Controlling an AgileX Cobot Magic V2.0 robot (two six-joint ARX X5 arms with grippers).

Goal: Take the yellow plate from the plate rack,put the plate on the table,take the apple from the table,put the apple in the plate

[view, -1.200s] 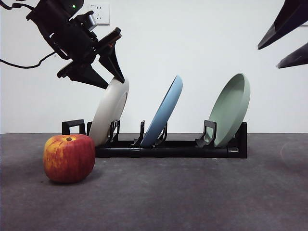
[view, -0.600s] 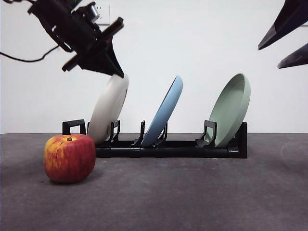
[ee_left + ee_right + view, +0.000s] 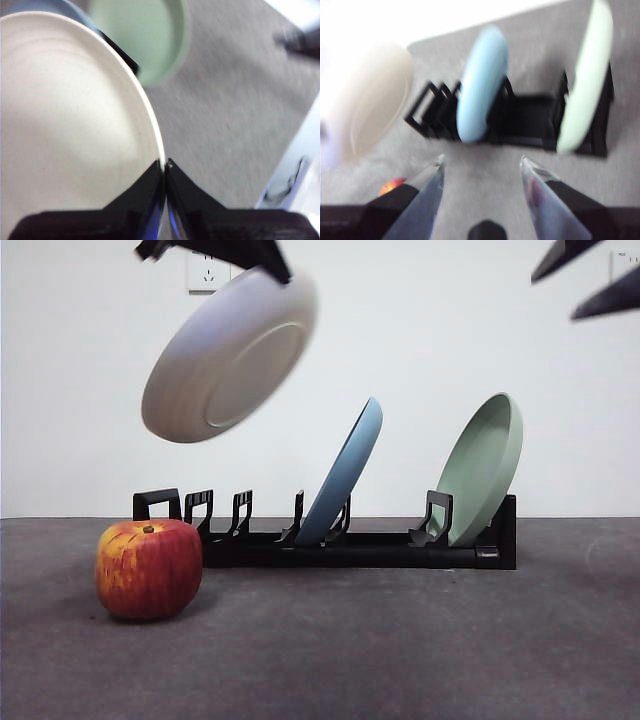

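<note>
The cream yellow plate (image 3: 228, 356) hangs tilted in the air, well above the left end of the black plate rack (image 3: 330, 540). My left gripper (image 3: 164, 167) is shut on its rim; in the front view it grips the plate's top edge at the picture's top (image 3: 262, 262). The plate fills the left half of the left wrist view (image 3: 70, 125) and shows blurred in the right wrist view (image 3: 367, 102). The red apple (image 3: 149, 568) sits on the grey table (image 3: 400, 640) in front of the rack's left end. My right gripper (image 3: 481, 167) is open, high at the right (image 3: 585, 280).
A light blue plate (image 3: 342, 475) leans in the rack's middle slot and a pale green plate (image 3: 482, 468) leans at its right end. Both show in the right wrist view, blue (image 3: 482, 82) and green (image 3: 585, 77). A white wall stands behind.
My left gripper has lifted the yellow plate out of the rack's left slot, up and clear of it. The plate has tilted, its underside facing the front. The right arm has risen a little.
</note>
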